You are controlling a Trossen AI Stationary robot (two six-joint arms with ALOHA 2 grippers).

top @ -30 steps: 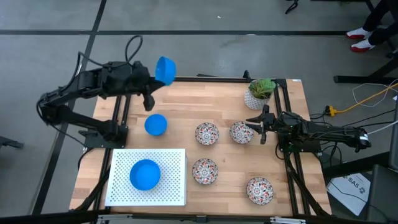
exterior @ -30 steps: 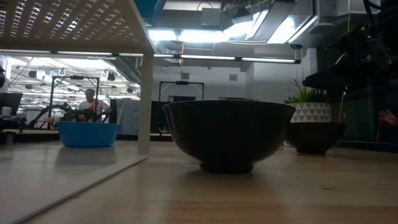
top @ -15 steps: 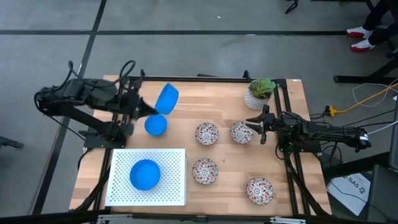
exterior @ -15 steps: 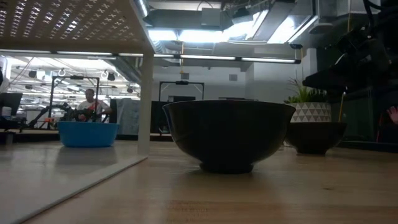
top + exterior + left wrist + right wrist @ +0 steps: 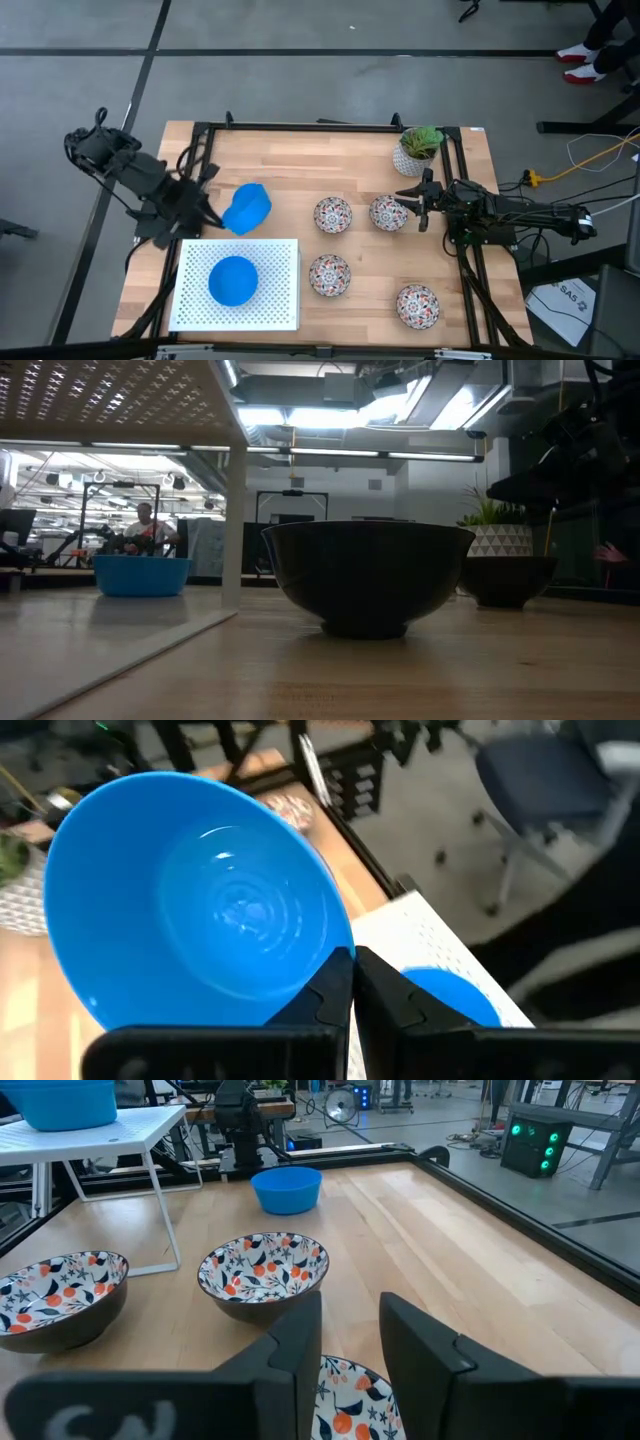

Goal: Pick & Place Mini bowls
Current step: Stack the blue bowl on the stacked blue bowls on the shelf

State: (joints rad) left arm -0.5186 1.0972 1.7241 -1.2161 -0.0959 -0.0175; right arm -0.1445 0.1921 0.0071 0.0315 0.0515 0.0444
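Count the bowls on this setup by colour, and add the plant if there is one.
Blue bowls: 3 (one in the left claw at, one on the white rack at, one on the table at)
Floral bowls: 4 ()
Potted plant: 1
Total: 8

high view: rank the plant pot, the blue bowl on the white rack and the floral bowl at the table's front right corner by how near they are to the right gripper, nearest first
Measured from the right gripper, waiting open at the table's right side:
1. Plant pot, back right corner, just beyond the gripper.
2. Floral bowl, front right corner, farther off toward the front.
3. Blue bowl, on the white rack at the front left, across the table.
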